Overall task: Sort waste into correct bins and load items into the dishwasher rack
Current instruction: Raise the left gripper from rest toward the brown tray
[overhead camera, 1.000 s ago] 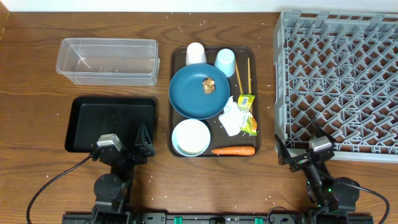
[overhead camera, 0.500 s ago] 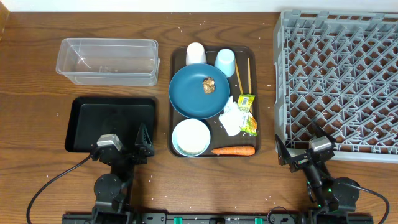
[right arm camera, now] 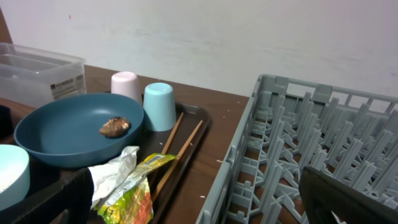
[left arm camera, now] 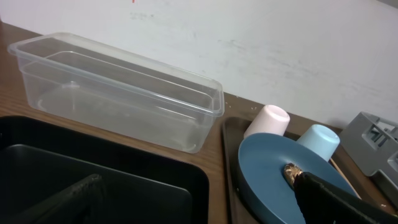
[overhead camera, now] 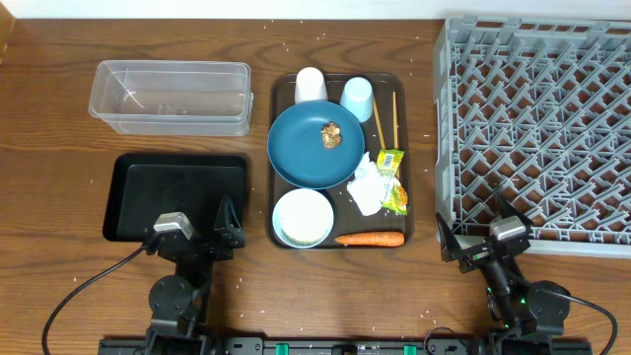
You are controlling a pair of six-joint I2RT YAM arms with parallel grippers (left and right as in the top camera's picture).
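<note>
On the brown serving tray (overhead camera: 278, 89) sit a dark blue plate (overhead camera: 306, 153) bearing a brown food lump (overhead camera: 330, 135), a white cup (overhead camera: 311, 85), a light blue cup (overhead camera: 357, 98), chopsticks (overhead camera: 394, 116), a green-yellow wrapper (overhead camera: 392, 179), a crumpled tissue (overhead camera: 365, 187), a pale bowl (overhead camera: 303, 217) and a carrot (overhead camera: 370, 238). The clear tub (overhead camera: 170, 97) and black tray (overhead camera: 177, 195) lie to the left, the grey rack (overhead camera: 537, 128) to the right. My left gripper (overhead camera: 194, 229) hangs open over the black tray's near edge. My right gripper (overhead camera: 478, 235) is open at the rack's near left corner. Both hold nothing.
White rice grains (right arm camera: 202, 196) dot the wooden table between serving tray and rack. A pale wall stands behind the table. The rack's near edge runs close to my right gripper, and its pegs stick up.
</note>
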